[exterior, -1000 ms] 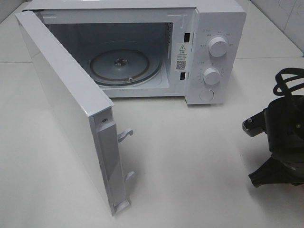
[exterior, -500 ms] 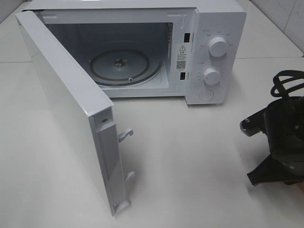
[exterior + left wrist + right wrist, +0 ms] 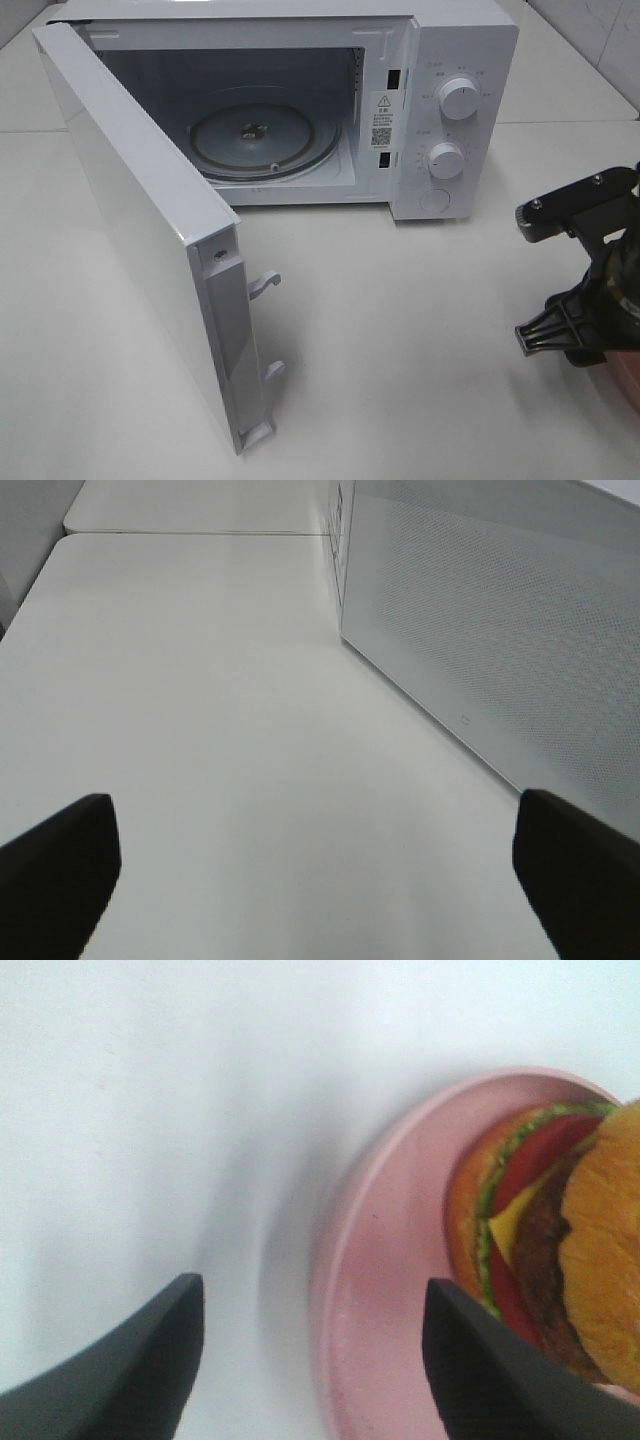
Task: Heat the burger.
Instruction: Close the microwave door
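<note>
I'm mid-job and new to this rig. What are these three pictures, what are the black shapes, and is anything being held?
It is a two-armed robot at a white table. The overhead picture looks down from a high camera. It shows a white microwave with its door swung open and a bare glass turntable inside.

The other two pictures come from cameras on each wrist, so the black shapes at their edges are that hand's own fingers.

The left hand is wide open over bare table beside the door, holding nothing.

The right hand, at the overhead picture's right edge, is open with the rim of a pink plate between its fingers. On the plate sits the burger. Nothing is gripped.
</note>
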### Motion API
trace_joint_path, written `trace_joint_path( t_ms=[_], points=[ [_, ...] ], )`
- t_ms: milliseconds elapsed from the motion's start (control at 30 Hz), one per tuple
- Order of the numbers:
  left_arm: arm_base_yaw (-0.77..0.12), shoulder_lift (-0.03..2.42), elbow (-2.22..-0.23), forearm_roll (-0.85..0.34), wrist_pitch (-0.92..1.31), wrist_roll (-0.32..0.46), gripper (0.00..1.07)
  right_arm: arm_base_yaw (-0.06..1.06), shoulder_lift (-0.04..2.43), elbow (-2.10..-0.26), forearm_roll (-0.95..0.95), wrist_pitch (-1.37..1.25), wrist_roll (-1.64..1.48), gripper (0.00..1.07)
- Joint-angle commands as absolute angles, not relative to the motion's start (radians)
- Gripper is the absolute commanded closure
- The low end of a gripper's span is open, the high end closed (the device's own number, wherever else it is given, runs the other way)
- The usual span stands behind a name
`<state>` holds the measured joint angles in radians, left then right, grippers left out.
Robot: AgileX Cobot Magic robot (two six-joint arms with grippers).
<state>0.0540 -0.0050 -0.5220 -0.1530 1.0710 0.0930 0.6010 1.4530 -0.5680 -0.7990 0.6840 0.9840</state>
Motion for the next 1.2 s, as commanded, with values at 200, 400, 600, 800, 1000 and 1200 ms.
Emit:
trace_joint_path(
  t_ms=[200, 400, 600, 800, 1000, 1200],
  points=[
    [0.057, -0.009, -0.521, -0.15, 1.071, 0.091, 0.06, 0.595, 1.229, -0.568, -0.584, 0.523, 0.642, 0.25],
    [0.057, -0.009, -0.521, -0.15, 1.071, 0.091, 0.06, 0.595, 1.181, -0.568, -0.51, 0.536, 0.572, 0.21],
    [0.057, -0.009, -0.521, -0.15, 1.071, 0.091, 0.06, 0.595, 1.12, -0.568, -0.343, 0.58, 0.385, 0.23],
    [0.057, -0.009, -0.521, -0.15, 1.071, 0.091, 0.06, 0.595, 1.103, -0.568, -0.232, 0.583, 0.274, 0.24],
    [0.057, -0.009, -0.521, -0.15, 1.071, 0.091, 0.06, 0.595, 1.103, -0.568, -0.148, 0.626, 0.19, 0.28],
    [0.057, -0.009, -0.521, -0.149, 1.071, 0.091, 0.06, 0.595, 1.043, -0.567, -0.127, 0.675, 0.17, 0.31]
  ],
)
